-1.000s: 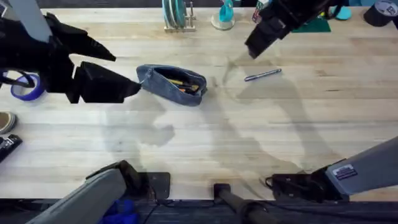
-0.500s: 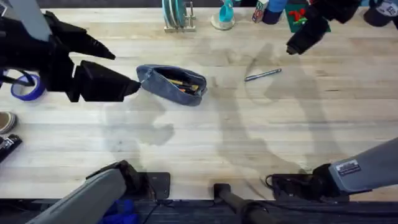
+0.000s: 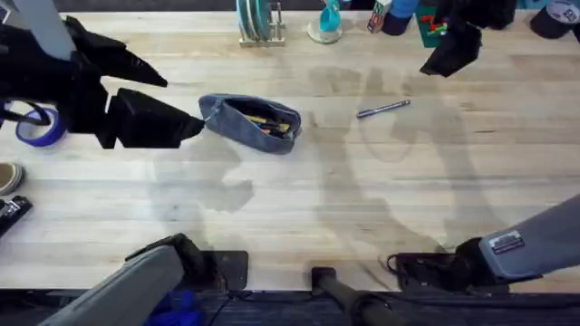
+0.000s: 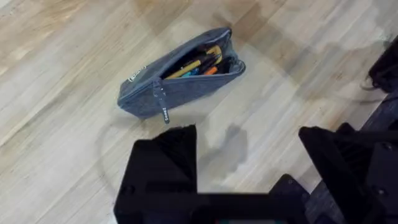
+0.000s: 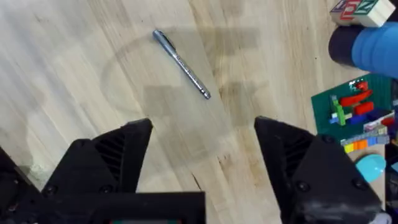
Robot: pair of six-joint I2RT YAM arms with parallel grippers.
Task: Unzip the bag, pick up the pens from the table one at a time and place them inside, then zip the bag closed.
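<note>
Now that the right tool (image 3: 450, 56) has swung farther to the right, fingers spread and empty, the pen (image 3: 383, 110) lying just below it on the desk (image 3: 299, 208) is next, while the left tool (image 3: 159, 122) hovers spread beside the unzipped bag.

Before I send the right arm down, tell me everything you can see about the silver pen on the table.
The pen is slim, silver-grey and metallic-looking, with a clip near one end. It lies flat and alone on the bare wooden table, angled slightly, to the right of the open bag and clear of it. Nothing touches it. The right end effector hangs above it with its fingers open.
</note>
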